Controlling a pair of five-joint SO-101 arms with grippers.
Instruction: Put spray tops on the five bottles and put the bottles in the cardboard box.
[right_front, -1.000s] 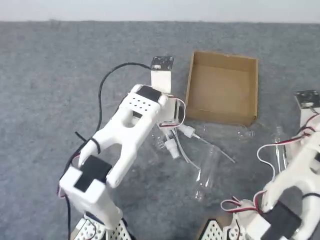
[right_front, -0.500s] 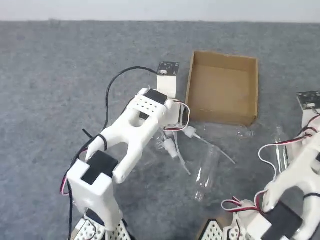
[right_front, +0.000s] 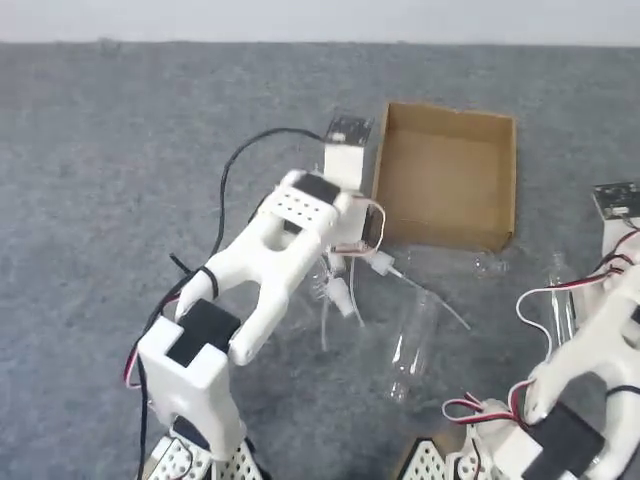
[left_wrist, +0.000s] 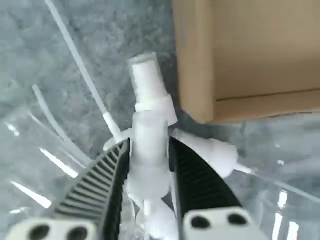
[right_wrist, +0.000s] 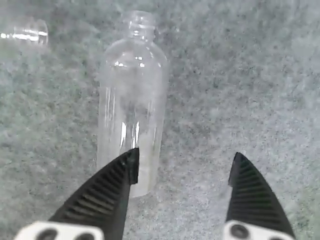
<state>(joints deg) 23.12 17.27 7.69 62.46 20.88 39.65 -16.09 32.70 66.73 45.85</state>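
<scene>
while the left gripper (left_wrist: 147, 160) had its jaws clamped on a spray top (left_wrist: 149, 115), the cardboard box (left_wrist: 240, 50) sat near, at its 2 o'clock in the high view. the right gripper (right_wrist: 182, 170) hung with jaws apart over a lying bottle (right_wrist: 132, 100). the round top might have twisted loose from so narrow a pinch.

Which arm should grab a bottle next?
Right, probably. The right gripper is open and hangs by a capless bottle; the left gripper is shut on a spray top.

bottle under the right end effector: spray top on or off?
Off. The bottle lies on its side with a bare, open neck, by the open right end effector.
</scene>
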